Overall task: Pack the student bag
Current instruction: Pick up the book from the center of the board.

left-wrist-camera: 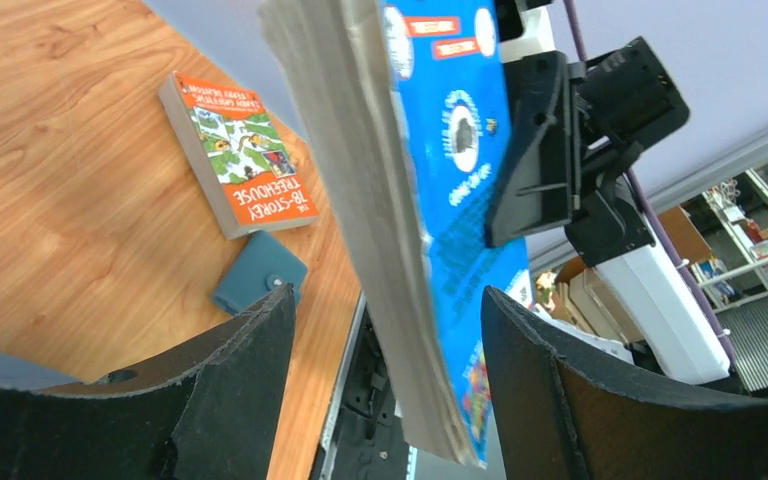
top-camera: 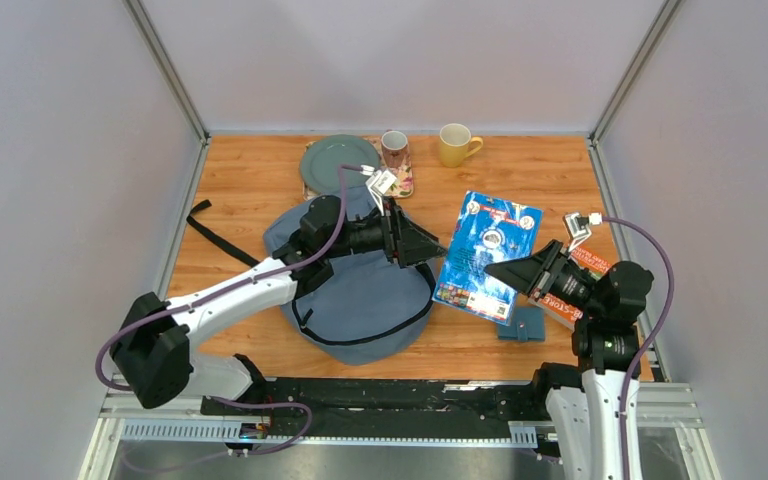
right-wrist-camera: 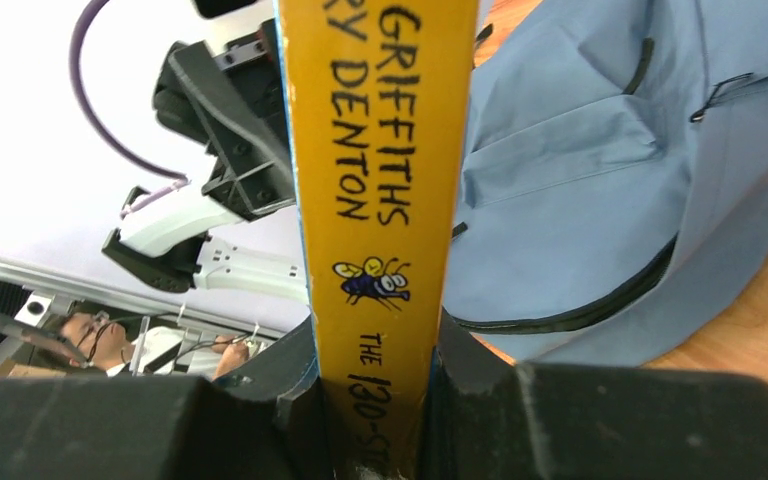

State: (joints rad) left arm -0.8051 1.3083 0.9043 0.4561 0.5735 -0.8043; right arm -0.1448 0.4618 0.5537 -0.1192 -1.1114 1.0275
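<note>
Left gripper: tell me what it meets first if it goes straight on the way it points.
Most likely the blue book, whose page edge stands between its open fingers; the right gripper clamps it.

The left arm (top-camera: 238,290) and right arm (top-camera: 575,425) have white shells and black joints. A purple cable (top-camera: 669,280) runs along each. The fingers (left-wrist-camera: 225,400) are black wedges.

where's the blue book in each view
top external: blue book centre-right, tilted.
left wrist: blue book centre, page edges and cover showing.
right wrist: blue book centre, yellow spine facing camera.
shared landmark: wooden table.
</note>
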